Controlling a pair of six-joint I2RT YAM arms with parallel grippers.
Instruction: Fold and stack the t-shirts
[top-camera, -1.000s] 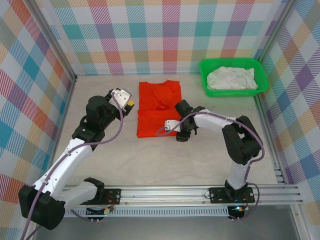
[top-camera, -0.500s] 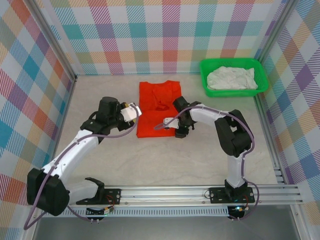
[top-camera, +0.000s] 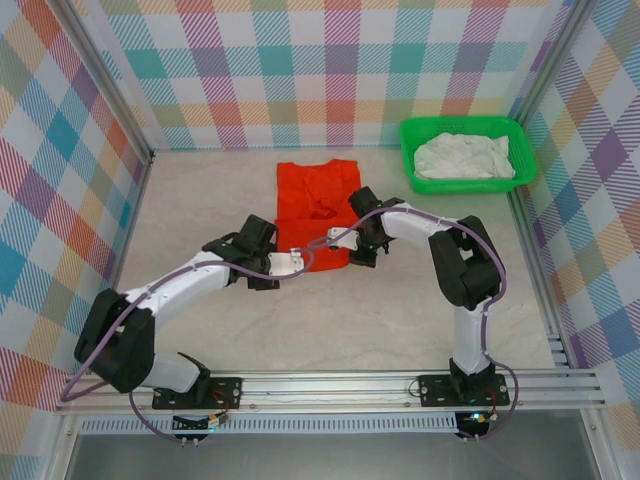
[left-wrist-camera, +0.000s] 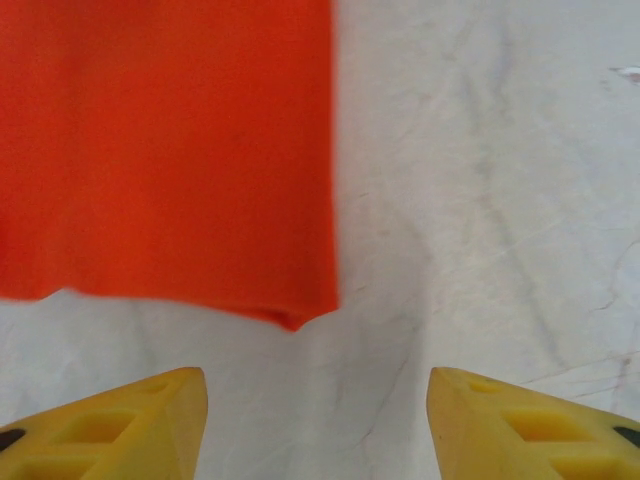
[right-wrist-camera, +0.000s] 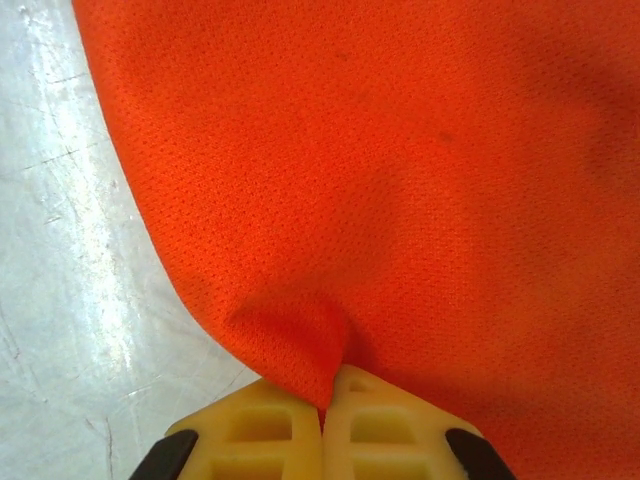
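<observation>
From above, two garments counted: one orange-red t-shirt (top-camera: 315, 205) lying flat mid-table, one white t-shirt (top-camera: 463, 157) crumpled inside a rectangular green basket (top-camera: 462, 122) at the far right corner. Also two arms, both bent in toward the orange cloth's near edge, with left fingers (top-camera: 298, 262) by its near left corner and right fingers (top-camera: 352, 250) at its near right side. Too small from up there to read either grip.

Plainer at the wrists. Left fingers (left-wrist-camera: 120, 425) standing well apart, holding nothing, bare table (left-wrist-camera: 480, 200) between them, just short of the hem corner of the orange-red t-shirt (left-wrist-camera: 170, 150). Right fingers (right-wrist-camera: 322, 415) pressed tip to tip, pinching a small raised fold at the cloth's edge.

Textures: fine dimpled mesh knit on the orange-red t-shirt (right-wrist-camera: 400, 180) at the right wrist, blurred smooth at the left. Table pale and marbled, with faint veins and scratches. Fingertips wedge-shaped, yellow, hollow-celled.
</observation>
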